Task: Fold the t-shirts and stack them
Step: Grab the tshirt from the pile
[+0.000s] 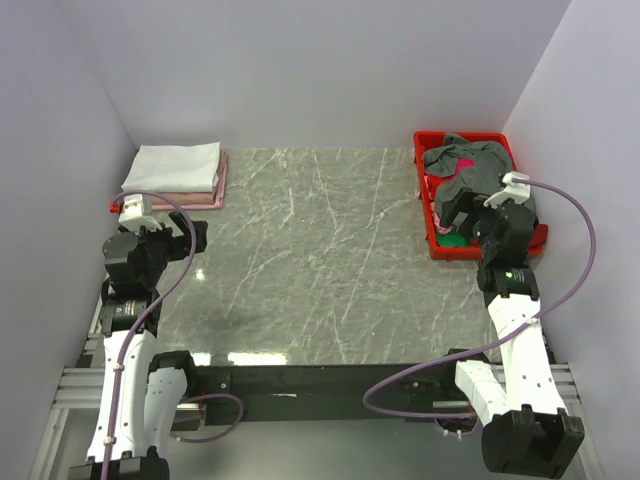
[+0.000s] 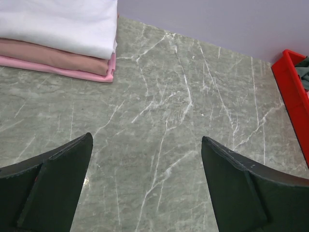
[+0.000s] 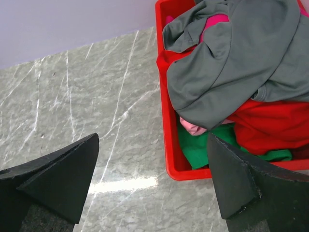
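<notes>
Folded t-shirts lie stacked at the back left: a white one (image 1: pixel 172 165) (image 2: pixel 63 24) on top of pink ones (image 1: pixel 216 192) (image 2: pixel 58 71). At the right, a red crate (image 1: pixel 421 190) (image 3: pixel 166 145) holds a crumpled charcoal-grey t-shirt (image 1: pixel 478 165) (image 3: pixel 241 63) over magenta (image 3: pixel 215 21), pale pink (image 3: pixel 193 126) and green (image 1: pixel 455 240) (image 3: pixel 203 145) ones. My left gripper (image 1: pixel 188 235) (image 2: pixel 146 137) hovers open over bare table, just in front of the stack. Above the crate's near left corner, my right gripper (image 1: pixel 462 212) (image 3: pixel 153 137) is open, with nothing between its fingers.
The grey marble table (image 1: pixel 320 250) stretches between the stack and the crate. Pale walls close in the left, back and right sides. The crate's edge (image 2: pixel 289 82) shows at the right of the left wrist view. Red cloth (image 3: pixel 275 125) lies in the crate under the grey tee.
</notes>
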`<move>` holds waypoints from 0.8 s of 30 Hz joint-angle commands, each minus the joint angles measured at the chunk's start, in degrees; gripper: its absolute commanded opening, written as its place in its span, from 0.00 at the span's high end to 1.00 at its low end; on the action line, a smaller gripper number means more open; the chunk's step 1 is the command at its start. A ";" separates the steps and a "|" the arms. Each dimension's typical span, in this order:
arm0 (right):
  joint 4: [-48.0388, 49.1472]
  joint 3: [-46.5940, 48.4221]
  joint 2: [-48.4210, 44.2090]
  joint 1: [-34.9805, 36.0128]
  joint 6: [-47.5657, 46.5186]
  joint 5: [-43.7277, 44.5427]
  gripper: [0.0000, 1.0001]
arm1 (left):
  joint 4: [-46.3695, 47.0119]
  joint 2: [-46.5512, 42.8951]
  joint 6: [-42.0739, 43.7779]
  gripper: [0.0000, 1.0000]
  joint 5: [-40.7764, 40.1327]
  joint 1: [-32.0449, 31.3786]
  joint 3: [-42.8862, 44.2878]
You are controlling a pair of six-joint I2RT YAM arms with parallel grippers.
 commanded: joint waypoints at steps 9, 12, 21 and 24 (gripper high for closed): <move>-1.54 2.24 -0.90 -0.75 -15.01 -12.08 0.02 | 8.71 5.64 -0.94 0.01 29.11 -5.55 0.33; -6.72 5.75 1.99 -0.75 -21.78 -16.48 0.02 | 2.55 6.62 1.70 0.01 19.19 -7.15 1.83; -18.58 26.13 23.25 -8.22 -21.10 -17.90 0.09 | -2.38 3.11 2.32 0.01 0.96 -7.07 2.89; -20.44 32.90 31.78 -8.40 -18.90 -15.09 0.15 | -2.38 2.58 2.23 0.01 1.14 -7.15 2.89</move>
